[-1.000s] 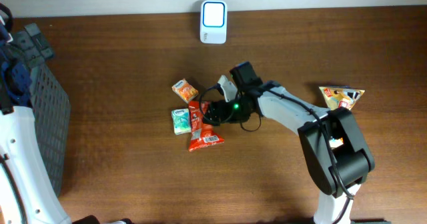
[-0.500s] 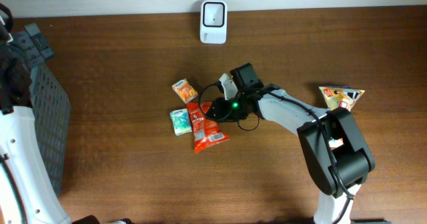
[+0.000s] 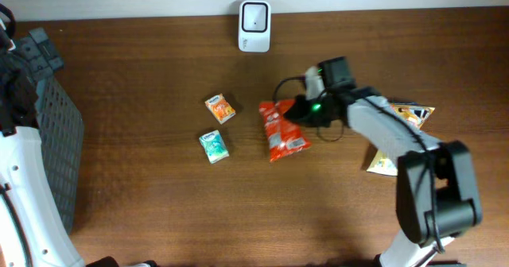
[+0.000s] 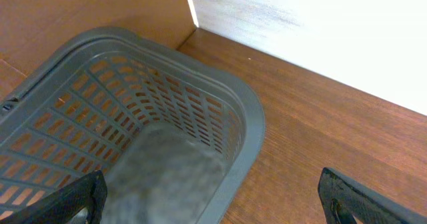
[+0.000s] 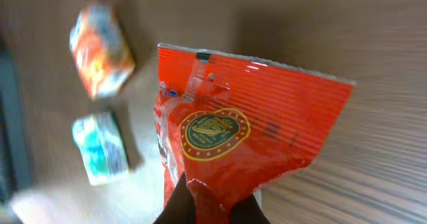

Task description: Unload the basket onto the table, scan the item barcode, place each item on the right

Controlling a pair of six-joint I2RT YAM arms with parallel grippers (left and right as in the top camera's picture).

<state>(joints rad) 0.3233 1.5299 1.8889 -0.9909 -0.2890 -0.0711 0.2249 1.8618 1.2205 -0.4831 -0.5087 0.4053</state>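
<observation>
Red crinkly snack packet (image 3: 283, 130) sits mid-way across the brown wooden tabletop (image 3: 143, 211), one end pinched tight in the right gripper (image 3: 301, 110), while the left gripper (image 4: 210, 201) gapes wide over a grey plastic basket (image 4: 247, 124).

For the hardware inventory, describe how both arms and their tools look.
Right arm: white links, black joints and a black wrist block with a lit green light; a black cable loops beside it. Its fingers are black. Left arm: white link, black upper parts; its fingers are dark grey.
</observation>
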